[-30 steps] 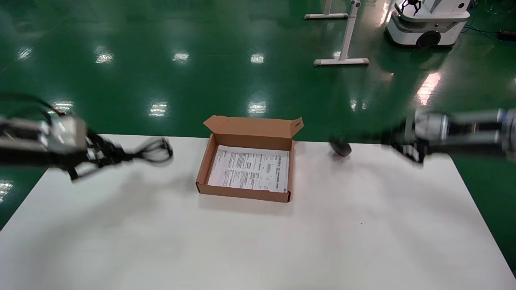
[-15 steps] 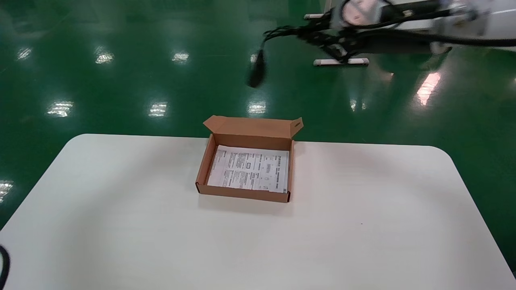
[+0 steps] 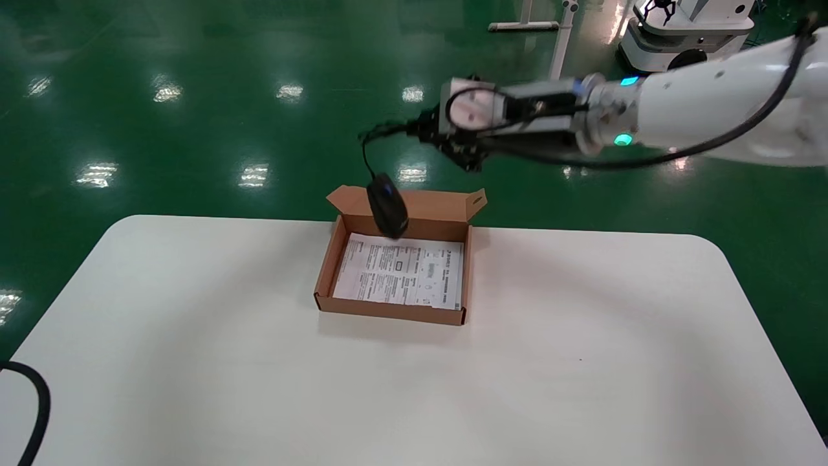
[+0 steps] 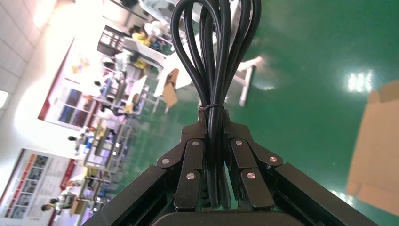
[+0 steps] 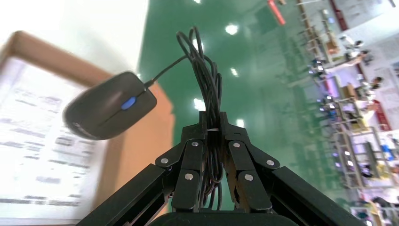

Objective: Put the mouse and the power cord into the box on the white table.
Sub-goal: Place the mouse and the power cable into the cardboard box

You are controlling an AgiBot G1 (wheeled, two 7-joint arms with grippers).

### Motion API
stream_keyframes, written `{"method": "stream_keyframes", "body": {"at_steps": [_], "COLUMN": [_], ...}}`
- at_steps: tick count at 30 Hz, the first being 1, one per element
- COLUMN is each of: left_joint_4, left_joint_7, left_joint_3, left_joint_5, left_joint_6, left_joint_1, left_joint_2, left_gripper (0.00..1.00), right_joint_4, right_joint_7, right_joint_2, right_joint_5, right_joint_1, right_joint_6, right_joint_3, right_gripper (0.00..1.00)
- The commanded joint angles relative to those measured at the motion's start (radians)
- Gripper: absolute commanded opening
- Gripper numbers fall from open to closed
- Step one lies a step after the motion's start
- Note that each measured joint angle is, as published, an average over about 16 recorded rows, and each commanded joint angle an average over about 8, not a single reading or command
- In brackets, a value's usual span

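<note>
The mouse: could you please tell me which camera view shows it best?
The right wrist view: the mouse hangs close, its blue wheel visible. The head view shows it smaller, dangling over the box. The left wrist view misses it.

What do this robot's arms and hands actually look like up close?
The right arm has a smooth white shell, then a silver and black wrist section with small glowing teal lights, and a black cable running along it. The right hand and left hand look alike: black metal fingers built from jointed links, held together with round silver screws. The left arm itself is out of the head view.
</note>
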Motion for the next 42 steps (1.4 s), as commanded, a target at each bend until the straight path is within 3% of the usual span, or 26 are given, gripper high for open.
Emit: {"method": "stream_keyframes", "body": {"at_steps": [1, 12, 23, 26, 28, 33, 35, 42], "left_joint_4": [0.011, 0.056, 0.079, 0.082, 0.083, 0.086, 0.087, 0.095], "left_joint_7": [0.003, 0.023, 0.027, 0.028, 0.027, 0.026, 0.025, 0.016], "left_joint_3": [0.002, 0.008, 0.018, 0.020, 0.021, 0.024, 0.026, 0.043], "left_joint_5": [0.003, 0.011, 0.027, 0.029, 0.031, 0.035, 0.038, 0.060], "left_joint_6": [0.005, 0.013, 0.045, 0.054, 0.059, 0.073, 0.080, 0.125], "left_joint_1": [-0.002, -0.011, -0.033, -0.038, -0.041, -0.048, -0.048, -0.035], "left_joint_2": [0.003, -0.012, -0.037, -0.042, -0.044, -0.047, -0.047, -0.042], "left_gripper": [0.00, 0.00, 0.00, 0.00, 0.00, 0.00, 0.00, 0.00], "right_joint_4": [-0.009, 0.030, 0.189, 0.216, 0.229, 0.256, 0.263, 0.270], "right_joint_7": [-0.011, -0.022, 0.066, 0.093, 0.110, 0.142, 0.149, 0.158], "right_joint_2": [-0.014, -0.041, -0.046, -0.045, -0.045, -0.044, -0.043, -0.042], "right_joint_5": [-0.006, -0.047, -0.054, -0.051, -0.048, -0.033, -0.026, 0.002], "right_joint_1": [-0.013, -0.095, -0.180, -0.190, -0.194, -0.197, -0.197, -0.194], "right_joint_6": [-0.003, -0.003, 0.032, 0.052, 0.063, 0.085, 0.091, 0.104], "right_joint_3": [-0.005, -0.057, -0.149, -0.174, -0.190, -0.227, -0.240, -0.275], "right_gripper": [0.00, 0.00, 0.00, 0.04, 0.20, 0.81, 0.98, 1.00]}}
